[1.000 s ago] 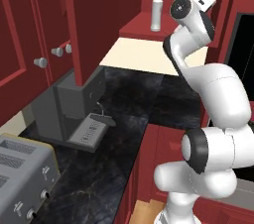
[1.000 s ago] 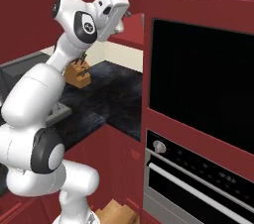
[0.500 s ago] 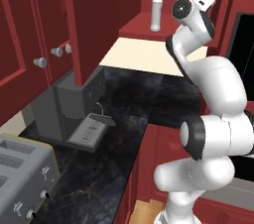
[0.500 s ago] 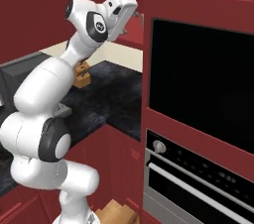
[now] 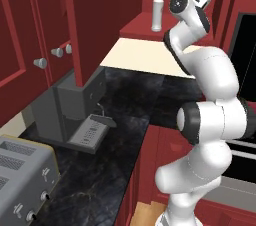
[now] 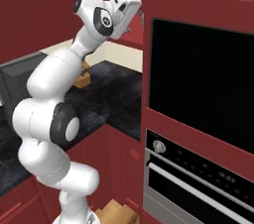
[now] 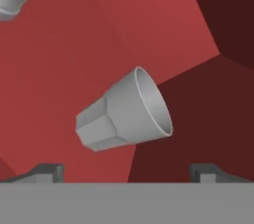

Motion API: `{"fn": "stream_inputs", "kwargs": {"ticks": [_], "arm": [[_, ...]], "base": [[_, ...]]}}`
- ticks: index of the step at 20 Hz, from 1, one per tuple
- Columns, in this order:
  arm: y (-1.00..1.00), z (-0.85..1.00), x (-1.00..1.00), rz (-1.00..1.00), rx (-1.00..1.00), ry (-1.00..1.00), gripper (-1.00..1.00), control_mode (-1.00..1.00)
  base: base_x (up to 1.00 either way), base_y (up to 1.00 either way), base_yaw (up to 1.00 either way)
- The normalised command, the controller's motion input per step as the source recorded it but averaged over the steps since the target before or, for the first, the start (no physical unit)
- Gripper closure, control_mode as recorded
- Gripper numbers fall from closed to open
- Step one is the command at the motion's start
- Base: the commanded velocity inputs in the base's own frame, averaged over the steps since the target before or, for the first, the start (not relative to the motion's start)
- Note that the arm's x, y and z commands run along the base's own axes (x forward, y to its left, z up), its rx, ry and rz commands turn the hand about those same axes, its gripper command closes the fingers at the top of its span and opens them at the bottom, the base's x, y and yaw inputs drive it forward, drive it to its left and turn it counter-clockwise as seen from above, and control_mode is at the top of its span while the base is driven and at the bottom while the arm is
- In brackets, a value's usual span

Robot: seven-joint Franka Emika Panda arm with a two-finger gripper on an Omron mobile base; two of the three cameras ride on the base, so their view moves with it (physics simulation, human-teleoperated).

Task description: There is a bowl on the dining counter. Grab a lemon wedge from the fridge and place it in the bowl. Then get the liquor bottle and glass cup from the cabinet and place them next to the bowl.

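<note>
Cup [image 7: 124, 114] stands on the red cabinet shelf [image 7: 99, 29], directly ahead of the gripper [image 7: 126, 171] and centred between its two tips; it appears tilted because the hand camera is rolled. The jaws are spread wide, holding nothing, not yet around the cup. The bottle [image 5: 157, 12] stands on the same shelf, near the cup. Risk: a fingertip advancing off-line may strike the cup wall and topple it, or knock it into the bottle.
</note>
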Motion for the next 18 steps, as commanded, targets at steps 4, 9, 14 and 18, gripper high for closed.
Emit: {"fn": "stream_inputs", "kwargs": {"ticks": [4,9,14,18], "arm": [[-0.09,-0.01,0.38,0.00,0.00,0.04,-1.00,-1.00],[-0.13,0.00,0.17,0.00,0.00,0.00,-1.00,-1.00],[-0.05,-0.09,0.22,0.00,0.00,0.03,-1.00,-1.00],[-0.13,-0.09,0.18,0.00,0.00,0.01,-1.00,-1.00]], "base": [[0.00,0.00,0.00],[0.00,0.00,0.00],[0.00,0.00,0.00],[0.00,0.00,0.00]]}}
